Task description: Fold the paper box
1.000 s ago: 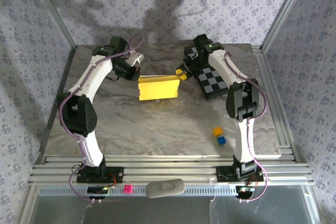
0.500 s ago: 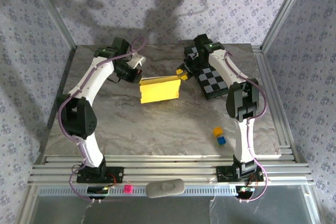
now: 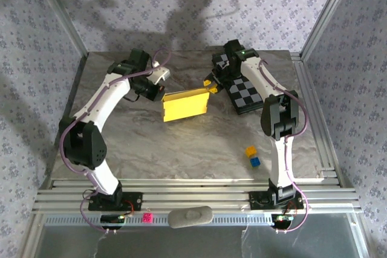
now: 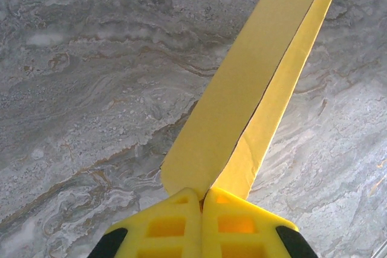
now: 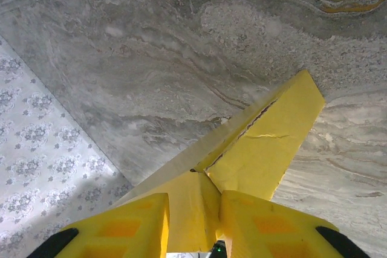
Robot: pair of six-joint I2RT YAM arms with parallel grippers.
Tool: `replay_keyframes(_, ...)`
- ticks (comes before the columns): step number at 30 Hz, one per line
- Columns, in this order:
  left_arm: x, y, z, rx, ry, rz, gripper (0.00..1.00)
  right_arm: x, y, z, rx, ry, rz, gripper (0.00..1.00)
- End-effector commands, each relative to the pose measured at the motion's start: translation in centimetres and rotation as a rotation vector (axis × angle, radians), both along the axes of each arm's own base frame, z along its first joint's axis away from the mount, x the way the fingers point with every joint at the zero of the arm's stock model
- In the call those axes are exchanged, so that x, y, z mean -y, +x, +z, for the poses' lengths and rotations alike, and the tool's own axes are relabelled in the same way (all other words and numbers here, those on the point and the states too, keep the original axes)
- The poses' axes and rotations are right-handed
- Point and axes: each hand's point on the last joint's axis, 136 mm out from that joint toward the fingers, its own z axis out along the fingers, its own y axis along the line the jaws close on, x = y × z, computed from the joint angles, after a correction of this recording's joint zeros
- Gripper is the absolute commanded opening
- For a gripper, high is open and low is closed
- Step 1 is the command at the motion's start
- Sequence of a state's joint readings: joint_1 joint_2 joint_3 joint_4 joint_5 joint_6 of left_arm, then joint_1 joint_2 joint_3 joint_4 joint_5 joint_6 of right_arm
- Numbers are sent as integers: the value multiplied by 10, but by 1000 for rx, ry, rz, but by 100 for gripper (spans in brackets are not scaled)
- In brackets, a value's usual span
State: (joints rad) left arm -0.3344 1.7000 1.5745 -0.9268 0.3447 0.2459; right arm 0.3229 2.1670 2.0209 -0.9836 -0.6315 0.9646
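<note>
Left wrist: left gripper (image 4: 201, 194) pinches paper box (image 4: 242, 107); right gripper (image 5: 193, 203) straddles its corner, grip unclear.

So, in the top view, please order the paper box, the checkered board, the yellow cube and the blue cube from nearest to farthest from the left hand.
1. paper box, held by the left hand, centre.
2. checkered board, far right side.
3. yellow cube, near right side.
4. blue cube, beside it, slightly farther.

Matt yellow cardboard paper box (image 3: 184, 106), smooth marbled table (image 3: 181, 143)
</note>
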Motion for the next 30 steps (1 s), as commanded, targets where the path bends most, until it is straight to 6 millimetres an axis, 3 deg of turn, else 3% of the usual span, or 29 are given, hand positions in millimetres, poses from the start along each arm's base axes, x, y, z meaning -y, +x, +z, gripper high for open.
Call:
replay_keyframes(1, 23, 2, 25, 90, -91, -84, 0, -2, -23, -6, -63, -26, 43, 31)
replay_keyframes(17, 22, 3, 29, 58, -114, -69, 0, -2, -24, -4, -70, -13, 51, 33)
replay_keyframes(30, 19, -5, 25, 115, -83, -122, 0, -3, -15, 12, -39, 27, 39, 34)
